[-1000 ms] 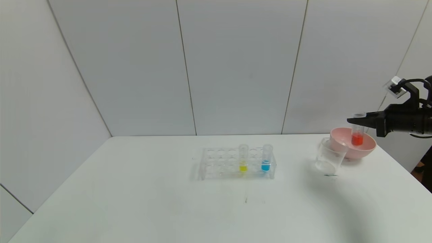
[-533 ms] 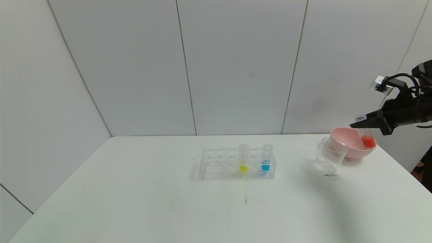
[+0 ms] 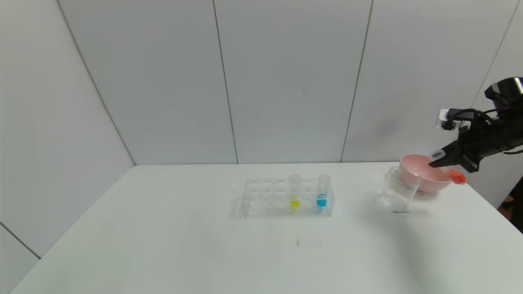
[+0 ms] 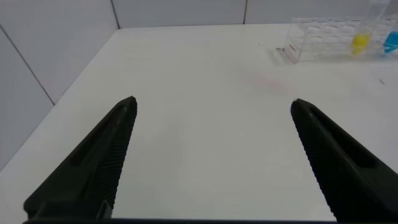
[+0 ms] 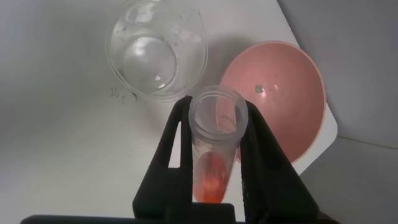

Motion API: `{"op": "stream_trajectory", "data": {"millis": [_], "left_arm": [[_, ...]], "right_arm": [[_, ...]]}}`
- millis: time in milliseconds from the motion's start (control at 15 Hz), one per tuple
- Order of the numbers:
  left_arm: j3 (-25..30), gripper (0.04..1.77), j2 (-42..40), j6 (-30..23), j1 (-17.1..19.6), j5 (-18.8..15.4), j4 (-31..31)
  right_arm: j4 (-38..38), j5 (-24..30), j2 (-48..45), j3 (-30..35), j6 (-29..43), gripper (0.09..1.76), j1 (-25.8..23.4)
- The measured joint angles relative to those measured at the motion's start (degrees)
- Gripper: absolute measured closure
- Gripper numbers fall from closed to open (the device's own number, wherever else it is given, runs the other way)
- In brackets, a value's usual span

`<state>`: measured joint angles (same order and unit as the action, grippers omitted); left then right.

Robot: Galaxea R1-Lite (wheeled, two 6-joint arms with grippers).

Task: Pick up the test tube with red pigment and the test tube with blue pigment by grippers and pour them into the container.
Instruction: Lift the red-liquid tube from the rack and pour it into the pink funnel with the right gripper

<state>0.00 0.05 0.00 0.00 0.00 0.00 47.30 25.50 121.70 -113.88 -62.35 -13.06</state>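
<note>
My right gripper is shut on the test tube with red pigment, held tilted about halfway above the pink bowl's right rim, its mouth toward the container. In the right wrist view the tube sits between the fingers, its mouth just short of the container. The test tube with blue pigment stands upright in the clear rack. My left gripper is open and empty over bare table, out of the head view.
A pink bowl stands right behind the container near the table's right edge, and shows in the right wrist view. A yellow-liquid tube stands in the rack beside the blue one. The rack also shows in the left wrist view.
My right gripper has rotated and sunk a little, tipping the red tube from upright to about half tilted. The red liquid has stayed in the tube's closed lower end. The rest has not moved.
</note>
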Motion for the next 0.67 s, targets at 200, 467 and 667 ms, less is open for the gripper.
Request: {"op": "stream_trajectory", "data": {"millis": [200,467,667], "left_arm": [[0.0,0.05,0.0,0.0,0.0,0.0,0.0],[0.0,0.05,0.0,0.0,0.0,0.0,0.0],[0.0,0.05,0.0,0.0,0.0,0.0,0.0]], "right_arm": [[0.0,-1.0,1.2,-0.2,-0.8,1.35,1.1],[1.1,-6.1,1.7,-0.5,-5.2,1.35,2.2],[1.1,-10.2,1.5,-0.7,-5.6,1.35,3.8]]}}
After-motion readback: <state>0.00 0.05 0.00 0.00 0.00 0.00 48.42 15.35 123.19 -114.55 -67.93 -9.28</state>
